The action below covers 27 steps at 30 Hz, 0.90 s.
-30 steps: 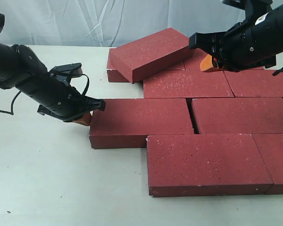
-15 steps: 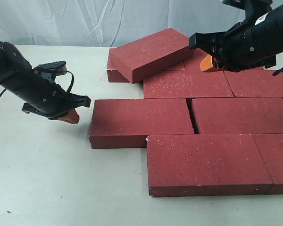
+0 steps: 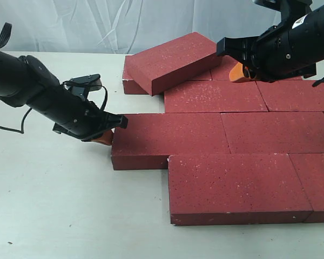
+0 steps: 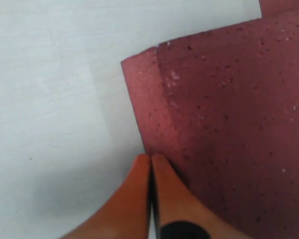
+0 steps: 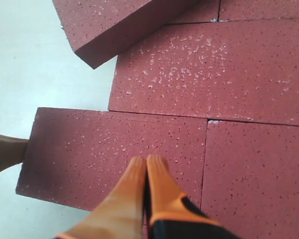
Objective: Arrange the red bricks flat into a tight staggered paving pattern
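Two fingertips of my left claw (image 3: 106, 137), pinched together, touch the short end of the middle-row brick (image 3: 167, 139). Its long axis runs sideways in front of me toward its neighbour (image 3: 275, 132), seam tight. My right claw (image 3: 238, 73), likewise closed, hovers nearer the tilted brick (image 3: 170, 60).

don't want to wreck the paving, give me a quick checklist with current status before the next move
1. Is the left gripper shut for pushing: ok, its tips sit against the end of the middle-row left brick.
2. Is the joint to the right neighbour tight: ok, only a thin line shows.
3. Is there stagger against the front brick: ok, the joints are offset.
4. Is every brick flat: not ok, the tilted brick leans on a low brick.
5. Is the right gripper clear: ok, it is shut and apparently above the bricks.
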Available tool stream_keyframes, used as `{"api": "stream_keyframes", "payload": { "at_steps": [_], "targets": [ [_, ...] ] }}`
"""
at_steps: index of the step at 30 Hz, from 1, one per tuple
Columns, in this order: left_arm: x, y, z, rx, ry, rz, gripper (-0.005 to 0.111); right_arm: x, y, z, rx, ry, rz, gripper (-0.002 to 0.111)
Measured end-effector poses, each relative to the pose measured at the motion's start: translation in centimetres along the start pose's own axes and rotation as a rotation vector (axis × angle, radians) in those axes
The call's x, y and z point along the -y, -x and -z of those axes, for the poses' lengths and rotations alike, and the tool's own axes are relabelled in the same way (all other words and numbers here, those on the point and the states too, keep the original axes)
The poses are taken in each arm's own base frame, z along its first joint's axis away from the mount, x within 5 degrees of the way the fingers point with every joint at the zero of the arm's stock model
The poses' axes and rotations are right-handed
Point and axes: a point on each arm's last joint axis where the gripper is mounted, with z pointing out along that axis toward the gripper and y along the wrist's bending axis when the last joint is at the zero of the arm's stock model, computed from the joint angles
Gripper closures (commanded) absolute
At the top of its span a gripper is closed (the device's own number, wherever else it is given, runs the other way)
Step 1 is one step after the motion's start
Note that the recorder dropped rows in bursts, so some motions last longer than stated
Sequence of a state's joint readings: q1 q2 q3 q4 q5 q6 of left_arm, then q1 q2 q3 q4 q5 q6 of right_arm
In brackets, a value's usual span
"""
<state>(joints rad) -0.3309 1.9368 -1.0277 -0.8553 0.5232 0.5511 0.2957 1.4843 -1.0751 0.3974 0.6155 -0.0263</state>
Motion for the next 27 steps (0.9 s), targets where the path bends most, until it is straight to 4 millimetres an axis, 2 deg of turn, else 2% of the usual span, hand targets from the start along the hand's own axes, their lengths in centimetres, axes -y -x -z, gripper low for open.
{"api": "stream_keyframes", "payload": {
  "at_steps": [8,11,15,17,23,27],
  "targets": [
    [-0.2,0.0,0.0,-0.002,0.009,-0.019,0.107,0.0,0.0,0.0,0.000,0.000,0.002,0.109],
    [-1.1,0.1,0.2,-0.014,0.007,0.008,0.107,0.0,0.0,0.0,0.000,0.000,0.002,0.109],
    [-3.3,0.4,0.9,-0.010,0.047,0.084,0.107,0.0,0.0,0.0,0.000,0.000,0.002,0.109],
    [-3.7,0.5,1.2,-0.005,0.058,0.100,0.107,0.0,0.0,0.0,0.000,0.000,0.002,0.109],
    [-3.1,0.6,1.5,0.005,0.044,0.112,0.107,0.0,0.0,0.0,0.000,0.000,0.002,0.109],
    [-1.8,0.3,1.0,-0.009,0.017,0.108,0.107,0.0,0.0,0.0,0.000,0.000,0.002,0.109]
  ]
}}
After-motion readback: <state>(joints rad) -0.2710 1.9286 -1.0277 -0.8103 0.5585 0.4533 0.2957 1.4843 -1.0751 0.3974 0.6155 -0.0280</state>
